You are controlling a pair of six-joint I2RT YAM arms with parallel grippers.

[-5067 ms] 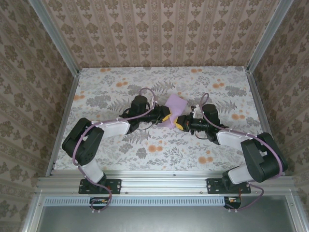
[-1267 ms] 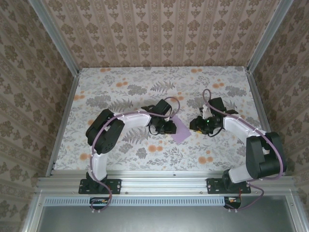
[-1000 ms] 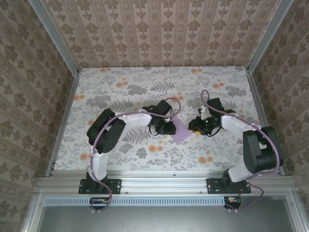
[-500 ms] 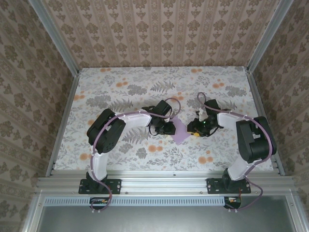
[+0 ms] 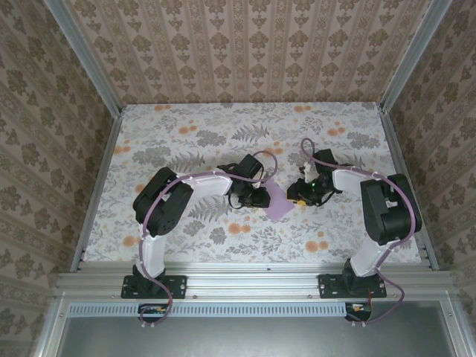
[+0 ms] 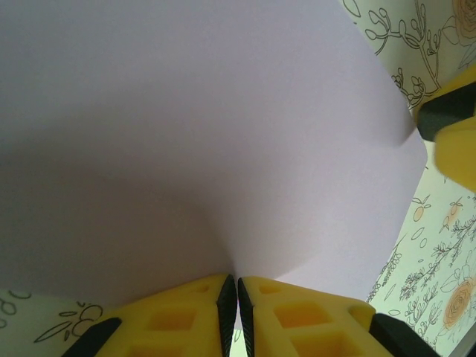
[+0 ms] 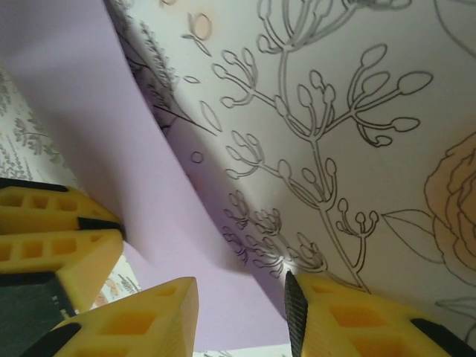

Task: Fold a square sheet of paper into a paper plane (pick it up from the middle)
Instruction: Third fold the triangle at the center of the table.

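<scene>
Lavender-purple square sheet of paper (image 5: 277,201) is sitting mid-surface between the two arms, partly lifting off and bowing into a soft curve. It is reading as very light, floppy, easy to crease or tear, and likely to be slipping out of any loose pinch. Left gripper (image 6: 236,296) is pinching one edge of the sheet, yellow fingers pressed together on it. Right gripper (image 7: 242,309) is standing spread, the sheet's opposite edge running down between its fingers, not clamped as far as I can tell. An edge pinch fairly close to the left gripper is looking like the best hold, so the span isn't sagging. Floral surface (image 5: 186,130) is blending with nothing lavender. The two grippers are crowding each other just beside the sheet, which is looking like the main obstruction; patterned walls (image 5: 238,52) are standing well apart.
</scene>
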